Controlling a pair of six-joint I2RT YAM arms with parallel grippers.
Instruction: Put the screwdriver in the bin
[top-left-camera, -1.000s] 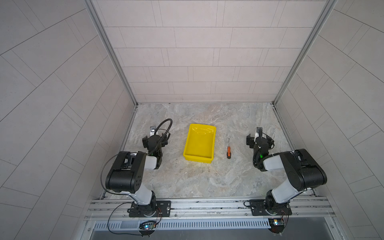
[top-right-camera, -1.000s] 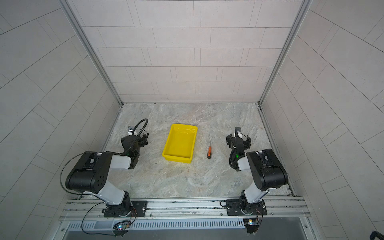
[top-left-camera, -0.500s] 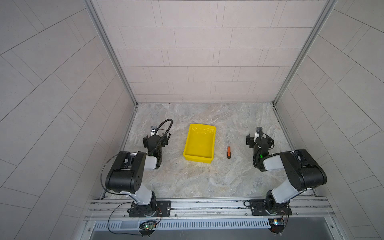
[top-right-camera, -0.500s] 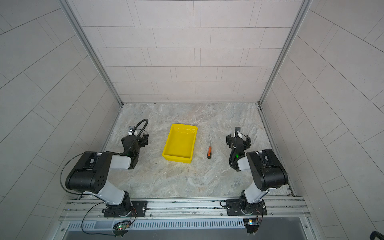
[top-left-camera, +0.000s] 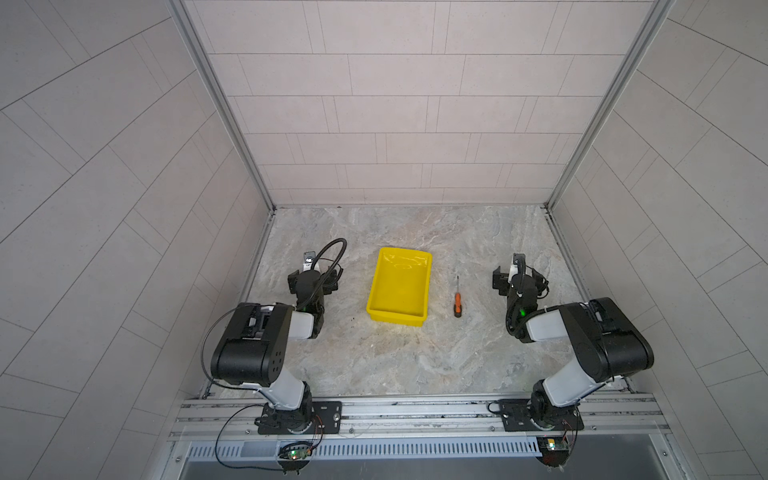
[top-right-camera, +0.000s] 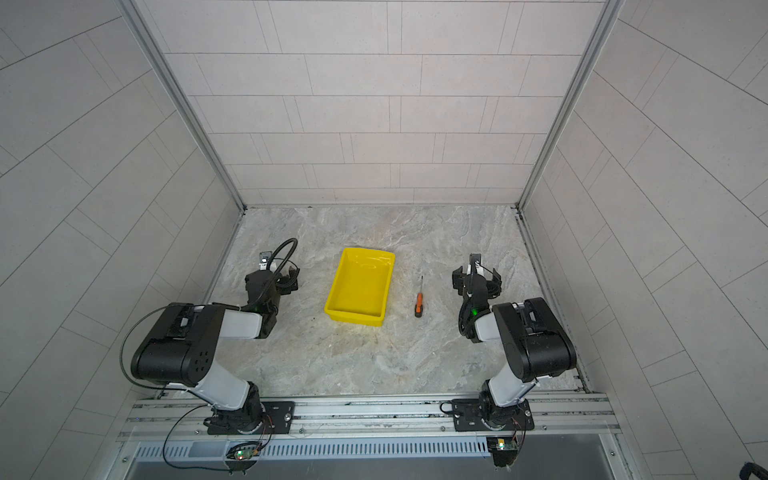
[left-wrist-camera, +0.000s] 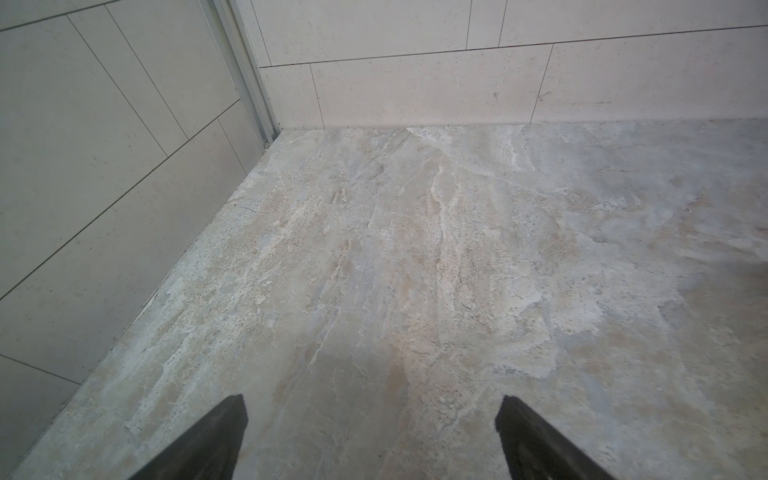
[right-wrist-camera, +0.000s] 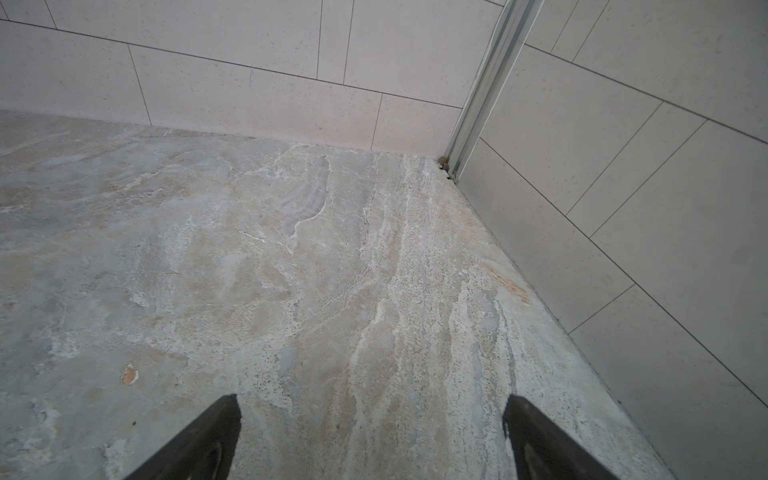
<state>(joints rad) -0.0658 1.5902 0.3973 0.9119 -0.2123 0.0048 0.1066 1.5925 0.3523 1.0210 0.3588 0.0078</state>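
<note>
In both top views the screwdriver (top-left-camera: 457, 300) (top-right-camera: 419, 301) lies flat on the worktop (top-left-camera: 415, 357) (top-right-camera: 340, 357). It is off to the inner side of the right end effector (top-left-camera: 517, 280) (top-right-camera: 476, 279), apart from it and touching nothing else. Its orange handle is toward the robot's base and its thin shaft points at the back wall, roughly parallel to the way that end effector faces. The bin (top-left-camera: 397, 318) (top-right-camera: 353, 319) sits past the screwdriver from the right end effector, near the tool but not touching it. The bin lies between the right end effector and the left end effector (top-left-camera: 314, 279) (top-right-camera: 272, 282), with its long side running toward the back wall and its glossy floor bare. Both end effectors are low over the worktop, each well apart from the bin, and neither carries anything.

In the left wrist view the left end effector (left-wrist-camera: 372, 419) is spread wide. Its two dark fingers (left-wrist-camera: 216, 440) stand far apart with only marbled worktop (left-wrist-camera: 415, 249) between them, and a tiled wall corner is ahead.

In the right wrist view the right end effector (right-wrist-camera: 372, 415) is likewise spread wide. Its fingers (right-wrist-camera: 208, 444) frame only worktop (right-wrist-camera: 291, 249), with the other back corner ahead.
</note>
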